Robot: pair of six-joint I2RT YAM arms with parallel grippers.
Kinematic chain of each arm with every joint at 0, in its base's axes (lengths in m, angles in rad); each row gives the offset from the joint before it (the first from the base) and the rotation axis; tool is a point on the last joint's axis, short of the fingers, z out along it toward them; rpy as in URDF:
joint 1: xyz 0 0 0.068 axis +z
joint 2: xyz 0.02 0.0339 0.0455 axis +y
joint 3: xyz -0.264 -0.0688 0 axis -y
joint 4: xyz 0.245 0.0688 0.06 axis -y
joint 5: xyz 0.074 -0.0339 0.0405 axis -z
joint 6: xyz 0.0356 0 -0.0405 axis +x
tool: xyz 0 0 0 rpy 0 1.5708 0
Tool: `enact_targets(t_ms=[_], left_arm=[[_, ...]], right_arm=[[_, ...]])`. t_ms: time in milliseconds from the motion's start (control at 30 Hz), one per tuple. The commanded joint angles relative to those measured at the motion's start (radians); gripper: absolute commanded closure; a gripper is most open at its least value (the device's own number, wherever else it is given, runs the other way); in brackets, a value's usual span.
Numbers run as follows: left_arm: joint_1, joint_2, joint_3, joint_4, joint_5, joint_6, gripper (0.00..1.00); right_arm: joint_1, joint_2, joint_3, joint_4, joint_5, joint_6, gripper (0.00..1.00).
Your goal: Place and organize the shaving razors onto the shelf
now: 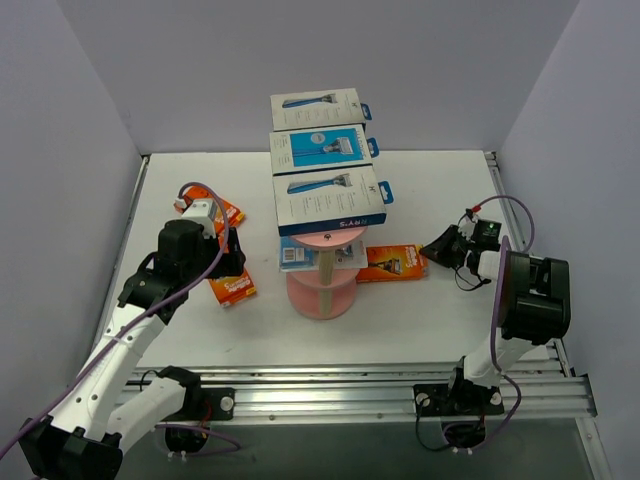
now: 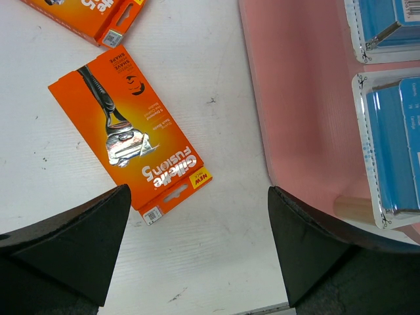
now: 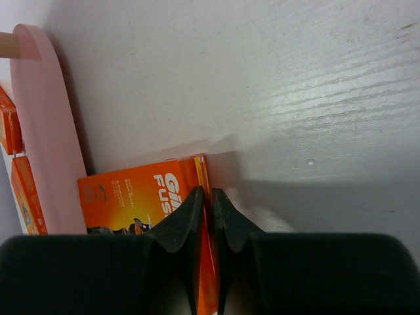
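Observation:
The pink shelf (image 1: 322, 290) stands mid-table; three white-and-blue razor boxes (image 1: 330, 198) lie on its long top tier and clear blister packs with blue inserts (image 1: 308, 255) on a lower tier. My right gripper (image 1: 432, 248) is shut on the edge of an orange razor card (image 1: 392, 263), seen between its fingertips in the right wrist view (image 3: 125, 197), right of the shelf (image 3: 46, 131). My left gripper (image 1: 232, 262) is open above the table. An orange card (image 2: 128, 134) lies ahead of it, the shelf (image 2: 295, 98) to its right.
Another orange card (image 2: 85, 16) lies further out at the left (image 1: 225, 213). A third orange card (image 1: 232, 289) lies at the right gripper. Grey walls enclose the table; a metal rail (image 1: 340, 385) runs along its near edge.

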Motion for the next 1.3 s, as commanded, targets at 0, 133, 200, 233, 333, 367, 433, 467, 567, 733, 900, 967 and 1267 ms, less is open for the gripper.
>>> enact_targets(t_ms=[0, 133, 200, 233, 333, 367, 433, 467, 567, 733, 900, 967, 1267], left_arm=[[0.006, -0.002, 0.031, 0.011, 0.009, 0.007, 0.06], [0.006, -0.003, 0.030, 0.011, 0.011, 0.007, 0.06], [0.006, -0.003, 0.030, 0.011, 0.011, 0.007, 0.06], [0.006, -0.002, 0.030, 0.011, 0.011, 0.007, 0.06], [0.006, -0.002, 0.030, 0.011, 0.012, 0.007, 0.06], [0.006, -0.002, 0.030, 0.011, 0.012, 0.007, 0.06], [0.004, -0.002, 0.030, 0.011, 0.014, 0.007, 0.06], [0.006, -0.002, 0.031, 0.012, 0.014, 0.007, 0.06], [0.004, 0.000, 0.030, 0.011, 0.016, 0.007, 0.06], [0.004, -0.003, 0.030, 0.011, 0.016, 0.005, 0.06], [0.004, -0.002, 0.030, 0.011, 0.014, 0.005, 0.06], [0.004, -0.002, 0.030, 0.011, 0.014, 0.005, 0.06], [0.004, 0.000, 0.030, 0.011, 0.016, 0.007, 0.06]], right_arm=[[0.005, -0.047, -0.019, -0.036, 0.022, -0.006, 0.97], [0.002, -0.080, -0.018, -0.063, 0.025, -0.003, 1.00], [0.001, -0.098, -0.015, -0.076, 0.030, -0.001, 1.00], [-0.001, -0.104, -0.015, -0.085, 0.030, 0.000, 1.00], [-0.004, -0.123, -0.013, -0.100, 0.032, 0.006, 1.00], [-0.007, -0.130, -0.018, -0.100, 0.032, 0.011, 1.00], [-0.010, -0.135, -0.022, -0.103, 0.030, 0.031, 1.00], [-0.015, -0.136, -0.022, -0.105, 0.028, 0.039, 1.00], [-0.024, -0.129, -0.027, -0.111, 0.021, 0.062, 1.00], [-0.045, -0.112, -0.027, -0.134, 0.039, 0.074, 1.00], [-0.081, -0.090, -0.048, -0.096, 0.007, 0.112, 1.00], [-0.084, -0.078, -0.056, -0.086, -0.001, 0.125, 1.00], [-0.079, -0.026, -0.070, -0.031, -0.070, 0.175, 1.00]])
